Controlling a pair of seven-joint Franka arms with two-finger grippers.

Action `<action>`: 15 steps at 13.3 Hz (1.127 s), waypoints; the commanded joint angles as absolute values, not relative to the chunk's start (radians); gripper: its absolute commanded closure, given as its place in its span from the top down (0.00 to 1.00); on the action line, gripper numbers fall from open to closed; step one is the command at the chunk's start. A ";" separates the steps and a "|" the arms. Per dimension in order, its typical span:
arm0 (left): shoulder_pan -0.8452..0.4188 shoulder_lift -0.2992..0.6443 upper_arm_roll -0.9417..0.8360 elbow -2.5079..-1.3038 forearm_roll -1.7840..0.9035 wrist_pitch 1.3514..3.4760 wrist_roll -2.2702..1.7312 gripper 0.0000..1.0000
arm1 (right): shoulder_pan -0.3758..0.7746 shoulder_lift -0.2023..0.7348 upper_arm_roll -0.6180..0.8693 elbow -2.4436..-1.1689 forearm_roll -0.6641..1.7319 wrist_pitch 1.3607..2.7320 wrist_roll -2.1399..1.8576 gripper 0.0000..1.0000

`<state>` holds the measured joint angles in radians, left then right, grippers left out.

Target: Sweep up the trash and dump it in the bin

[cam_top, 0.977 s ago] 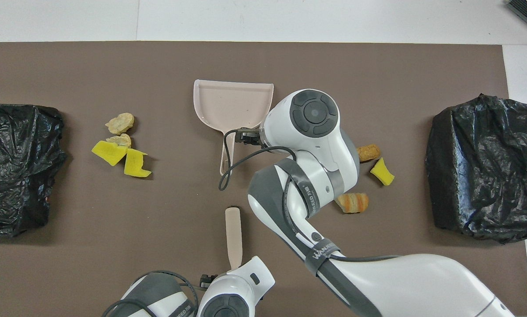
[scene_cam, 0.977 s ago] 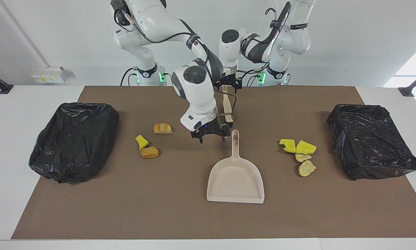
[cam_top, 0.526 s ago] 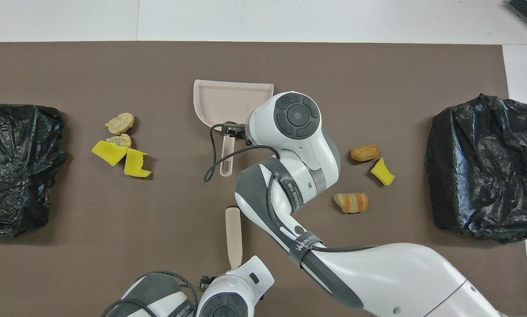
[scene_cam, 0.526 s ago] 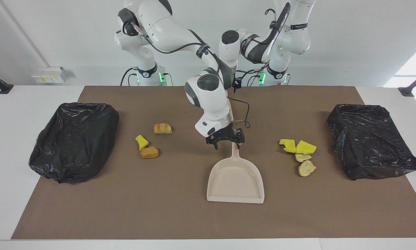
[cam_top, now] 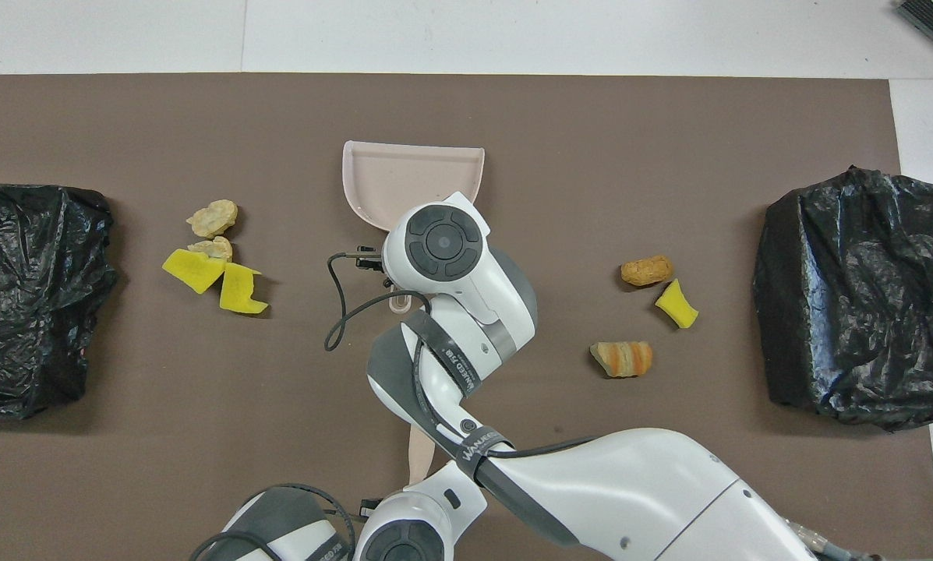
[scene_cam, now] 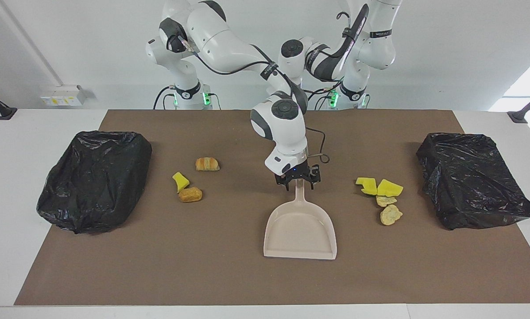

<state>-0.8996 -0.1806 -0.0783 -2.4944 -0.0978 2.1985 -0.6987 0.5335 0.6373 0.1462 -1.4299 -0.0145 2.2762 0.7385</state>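
- The trash (scene_cam: 386, 198) lies in two clusters on the mat, one toward each arm's end of the table, both bins (scene_cam: 94, 179) well apart.
- Right gripper (scene_cam: 298, 182) straddles the dustpan (scene_cam: 300, 228) handle; grip squarely and lift level.
- Left gripper is shut on the brush handle (cam_top: 419, 460), its fingers hidden.

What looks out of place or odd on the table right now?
Only the trash: three bits lie loose on the brown mat toward the right arm's end, and a cluster of four toward the left arm's end. The dustpan sits flat and holds nothing. Both black bags look intact.
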 commanded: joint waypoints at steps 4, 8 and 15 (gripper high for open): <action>-0.812 -0.239 -0.054 -2.454 -0.110 1.933 -0.582 0.00 | 0.523 0.637 0.152 -1.411 -0.040 2.232 0.765 0.11; -0.723 -0.281 -0.052 -2.457 -0.109 1.835 -0.539 0.00 | 0.500 0.568 0.156 -1.443 -0.023 2.180 0.741 0.00; -0.340 -0.399 -0.051 -2.343 -0.092 1.623 -0.368 0.00 | 0.401 0.445 0.158 -1.459 -0.017 1.955 0.239 0.00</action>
<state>-0.4410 -0.3608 -0.0407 -2.3922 -0.0949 1.6956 -0.4212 0.4562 0.5043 0.1449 -1.4276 -0.0207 2.0148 0.3777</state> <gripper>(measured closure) 0.731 0.687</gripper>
